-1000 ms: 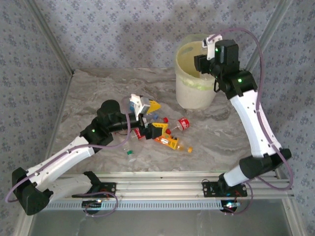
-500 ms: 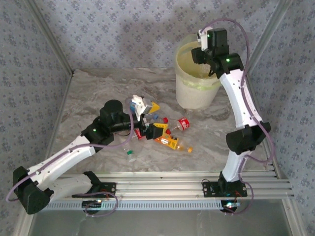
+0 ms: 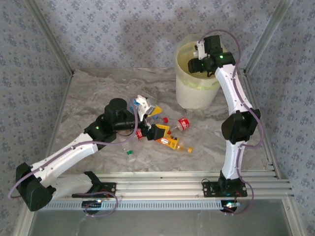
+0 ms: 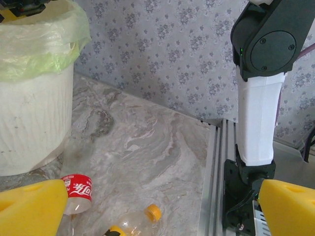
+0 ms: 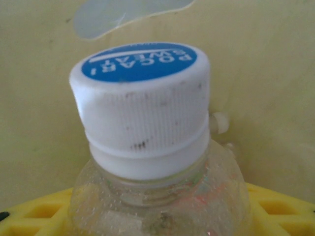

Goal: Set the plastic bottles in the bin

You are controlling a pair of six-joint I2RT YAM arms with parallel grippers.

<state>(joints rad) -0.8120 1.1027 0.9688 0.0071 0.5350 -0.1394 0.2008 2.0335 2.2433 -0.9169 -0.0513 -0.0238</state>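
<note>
My right gripper (image 3: 197,64) hangs over the mouth of the bin (image 3: 196,91), a cream-white bucket with a pale yellow-green bag. It is opening around a clear plastic bottle (image 5: 147,128) with a white cap and blue top, which stands between the yellow fingers (image 5: 29,216) above the bag's inside. My left gripper (image 3: 156,119) is open and high over the bottles on the marble table. Ahead of its yellow fingers (image 4: 29,206) lie a red-labelled bottle (image 4: 78,191) and an orange-capped bottle (image 4: 132,223). The same two bottles lie right of it, the red-labelled bottle (image 3: 183,124) and the orange bottle (image 3: 173,142).
The bin (image 4: 29,103) stands at the back right, just beyond the pile of bottles. The right arm's white link (image 4: 258,113) rises from the metal rail (image 3: 197,179) at the near edge. A small green cap (image 3: 131,152) lies near the front. Patterned walls close in the table.
The right arm has swung left and reached further over the bin, carrying the bottle with it. The left gripper has edged down over the pile.
</note>
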